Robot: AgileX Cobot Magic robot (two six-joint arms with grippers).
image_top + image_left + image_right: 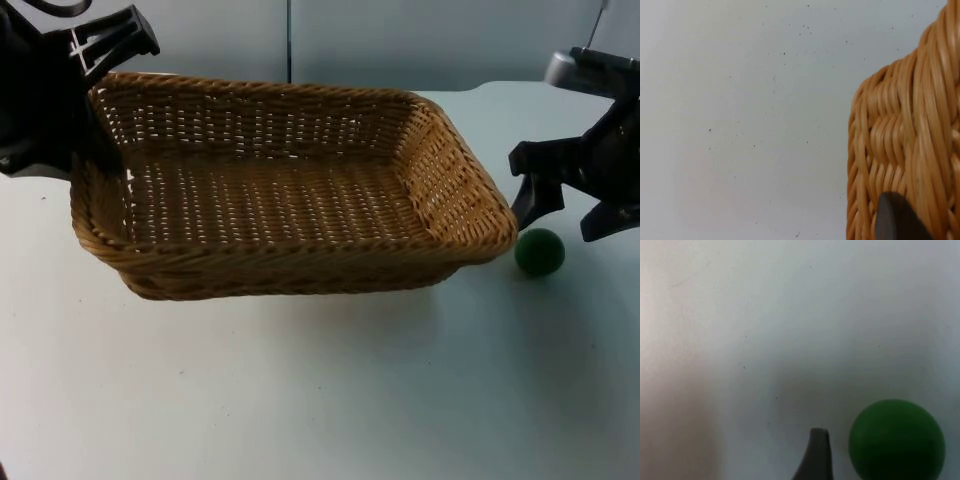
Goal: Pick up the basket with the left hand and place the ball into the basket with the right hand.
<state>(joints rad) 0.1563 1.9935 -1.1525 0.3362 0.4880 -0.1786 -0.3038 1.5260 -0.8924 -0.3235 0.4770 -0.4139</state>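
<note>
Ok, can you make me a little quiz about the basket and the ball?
1. True or false: the green ball lies inside the wicker basket.
2. Which pincer is at the basket's rim? A) left pincer B) right pincer
3. Fill in: the ball rests on the white ____.

Key: 1 false, it lies beside the basket; 2 A; 3 table.

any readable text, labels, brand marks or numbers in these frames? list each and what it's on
None can be read.
basket: plain woven wicker, no tag or label, held at its end by the left gripper.
green ball: plain, no print, on the white table under the open right gripper.
Pale marks on the left gripper's black housing are too small to read as text.
</note>
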